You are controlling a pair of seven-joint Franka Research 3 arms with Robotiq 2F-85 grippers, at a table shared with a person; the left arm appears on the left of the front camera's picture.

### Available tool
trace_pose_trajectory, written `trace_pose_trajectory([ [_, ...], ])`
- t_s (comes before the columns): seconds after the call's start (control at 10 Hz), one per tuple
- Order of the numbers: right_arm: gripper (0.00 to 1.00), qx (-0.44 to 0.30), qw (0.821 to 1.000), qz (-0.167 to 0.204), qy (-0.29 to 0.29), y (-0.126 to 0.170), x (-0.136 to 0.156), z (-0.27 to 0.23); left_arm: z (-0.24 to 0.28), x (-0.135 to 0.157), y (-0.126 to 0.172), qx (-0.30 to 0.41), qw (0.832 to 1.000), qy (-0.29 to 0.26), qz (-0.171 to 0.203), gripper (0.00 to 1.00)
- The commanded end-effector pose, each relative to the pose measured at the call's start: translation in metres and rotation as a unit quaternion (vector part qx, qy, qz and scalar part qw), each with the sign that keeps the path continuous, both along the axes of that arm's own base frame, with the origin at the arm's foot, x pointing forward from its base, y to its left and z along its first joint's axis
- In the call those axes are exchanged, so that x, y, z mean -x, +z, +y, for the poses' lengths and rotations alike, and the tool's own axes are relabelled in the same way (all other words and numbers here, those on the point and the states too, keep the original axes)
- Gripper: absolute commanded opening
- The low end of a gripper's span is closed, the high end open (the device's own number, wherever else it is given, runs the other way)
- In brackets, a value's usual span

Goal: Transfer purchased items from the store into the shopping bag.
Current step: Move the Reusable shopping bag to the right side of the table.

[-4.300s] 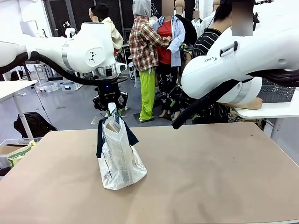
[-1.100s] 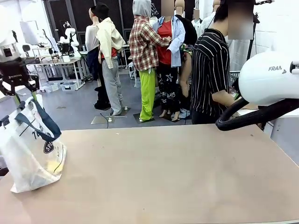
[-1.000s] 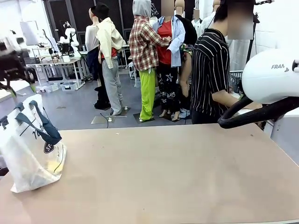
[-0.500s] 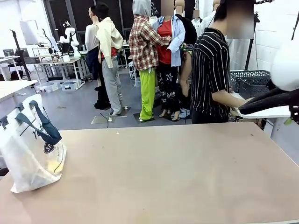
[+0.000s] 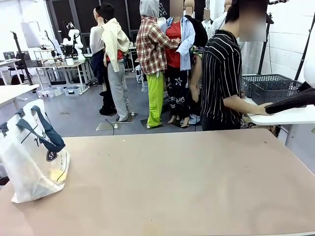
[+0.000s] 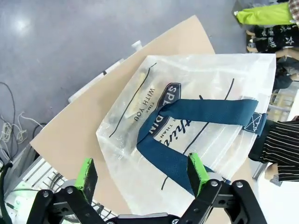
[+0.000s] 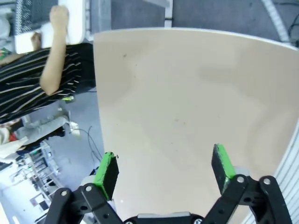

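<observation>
Bag (image 5: 32,157) slumps at the desk's (image 5: 187,187) nine o'clock edge, soft and floppy, best taken by its navy straps (image 6: 201,112), both end effectors (image 6: 142,173) (image 7: 163,168) spread apart, empty.

Blk claws (image 6: 141,173), green pads (image 7: 106,171)

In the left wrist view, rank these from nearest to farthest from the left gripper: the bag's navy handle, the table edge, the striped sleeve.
From the left gripper:
1. Navy handle of the bag, right in front, just beyond the fingers.
2. Table edge, behind the bag, upper left.
3. Striped sleeve, off at the right edge.
</observation>
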State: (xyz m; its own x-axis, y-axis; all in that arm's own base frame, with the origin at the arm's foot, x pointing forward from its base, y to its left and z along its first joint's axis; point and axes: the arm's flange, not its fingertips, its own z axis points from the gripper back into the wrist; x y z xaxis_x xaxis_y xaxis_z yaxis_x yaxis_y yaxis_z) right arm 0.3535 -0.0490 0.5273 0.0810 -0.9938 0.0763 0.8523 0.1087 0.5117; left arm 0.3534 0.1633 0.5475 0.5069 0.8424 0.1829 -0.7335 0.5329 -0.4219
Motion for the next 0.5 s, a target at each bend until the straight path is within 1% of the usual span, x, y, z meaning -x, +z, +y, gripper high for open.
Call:
trace_pose_trajectory([
  [0.0, 1.0, 0.006, 1.0, -0.001, 0.006, 0.0009, 0.0005, 0.005, -0.0025, -0.0049, 0.0125, -0.014, 1.0, -0.011, 0.005, 1.0],
  [0.4, 1.0, 0.006, 1.0, -0.001, 0.006, 0.0009, 0.0005, 0.005, -0.0025, -0.0049, 0.0125, -0.014, 1.0, -0.011, 0.005, 1.0],
])
